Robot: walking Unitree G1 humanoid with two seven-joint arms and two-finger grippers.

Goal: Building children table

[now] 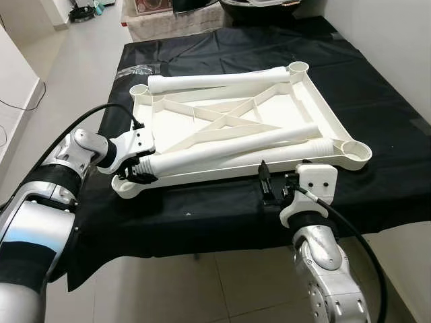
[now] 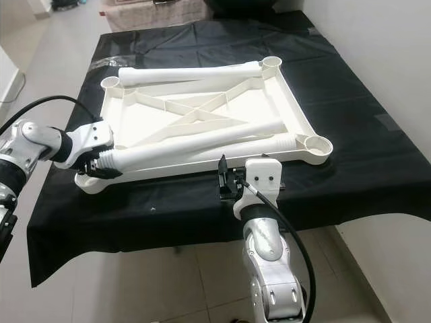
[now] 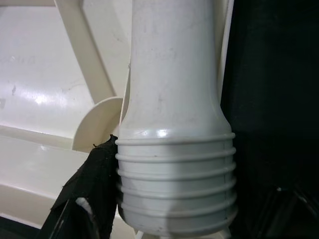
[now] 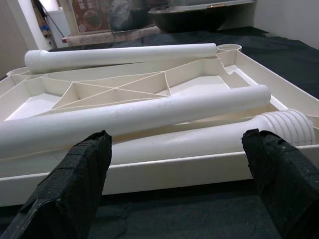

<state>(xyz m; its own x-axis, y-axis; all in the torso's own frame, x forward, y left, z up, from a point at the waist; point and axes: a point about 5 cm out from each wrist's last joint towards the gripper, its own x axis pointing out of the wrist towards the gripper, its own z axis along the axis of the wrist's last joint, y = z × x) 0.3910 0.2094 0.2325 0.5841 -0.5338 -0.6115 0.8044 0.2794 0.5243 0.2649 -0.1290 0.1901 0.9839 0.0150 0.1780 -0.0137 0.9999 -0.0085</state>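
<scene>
L gripper (image 1: 135,171) pinches leg (image 1: 229,148) at threaded end, stiff, light, slick plastic; R gripper (image 4: 184,164) spread nr tabletop (image 1: 323,121).

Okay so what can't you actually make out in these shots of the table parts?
- Left gripper: its grip on the threaded end of the leg is unclear; in the left wrist view one finger shows, the other is dim against the dark cloth.
- Near-left corner socket of the tabletop: partly hidden in the eye views by that gripper and the leg.
- Number of legs: three show; a fourth cannot be made out.
- Right gripper: fingers spread, empty.
</scene>
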